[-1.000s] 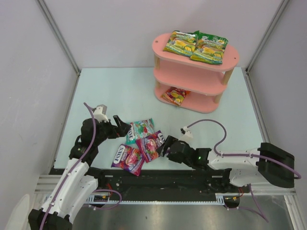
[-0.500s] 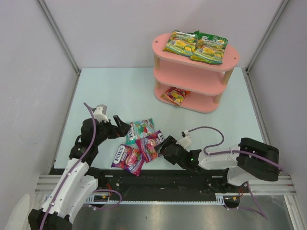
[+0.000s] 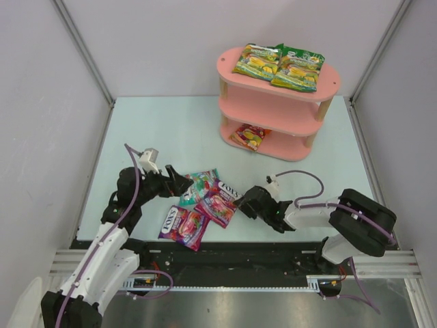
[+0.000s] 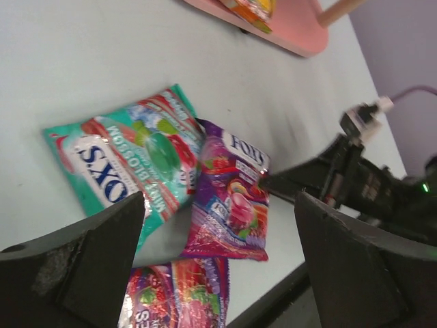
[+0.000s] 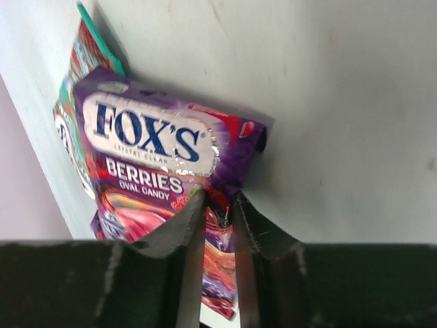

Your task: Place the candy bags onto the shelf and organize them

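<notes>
On the table near the arms lie three candy bags: a teal one, a purple "FOX'S" berries one and a second purple-magenta one. My right gripper is shut on the right edge of the purple berries bag, its fingers pinching the foil. My left gripper stands open just left of the teal bag, nothing between its fingers. The pink shelf stands at the back right. Two green-yellow bags lie on its top board, an orange-red one on its bottom board.
Grey walls close the table on three sides. A black rail runs along the near edge. The right arm's purple cable loops over the table right of the bags, in front of the shelf.
My right gripper has shut on the purple berries bag and turned it, shifting it slightly right. My left gripper has edged a little toward the teal bag, still open.
</notes>
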Robot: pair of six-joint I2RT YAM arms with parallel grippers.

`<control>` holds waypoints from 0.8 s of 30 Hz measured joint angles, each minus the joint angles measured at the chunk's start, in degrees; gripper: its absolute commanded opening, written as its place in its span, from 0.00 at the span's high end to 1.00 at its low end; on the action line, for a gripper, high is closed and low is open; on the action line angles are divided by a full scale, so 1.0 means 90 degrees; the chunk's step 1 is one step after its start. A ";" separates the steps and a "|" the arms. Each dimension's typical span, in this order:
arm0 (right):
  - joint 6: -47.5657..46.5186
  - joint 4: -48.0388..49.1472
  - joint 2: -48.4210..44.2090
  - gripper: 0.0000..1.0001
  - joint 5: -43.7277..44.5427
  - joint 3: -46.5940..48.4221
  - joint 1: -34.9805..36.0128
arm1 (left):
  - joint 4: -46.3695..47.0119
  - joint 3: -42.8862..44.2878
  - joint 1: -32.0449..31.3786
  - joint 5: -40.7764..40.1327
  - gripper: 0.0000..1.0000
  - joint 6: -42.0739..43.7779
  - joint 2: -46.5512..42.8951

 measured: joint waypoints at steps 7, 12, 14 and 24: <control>-0.1464 0.0427 0.0007 0.85 -0.1608 -0.0019 -0.1217 | 0.0573 -0.0027 -0.0607 0.0685 0.14 -0.0095 0.0607; -0.2234 0.0325 -0.0090 0.63 -0.2164 -0.0019 -0.1625 | 0.0437 -0.0015 -0.1506 0.0369 0.16 -0.0066 0.1056; -0.2480 0.0121 -0.0272 0.53 -0.2246 -0.0032 -0.1717 | 0.0374 -0.0012 -0.1763 0.0148 0.18 -0.0085 0.1180; -0.2365 -0.0537 -0.1098 0.46 -0.2288 -0.0151 -0.1003 | 0.0364 -0.0075 -0.2067 -0.0712 0.28 -0.0262 0.1314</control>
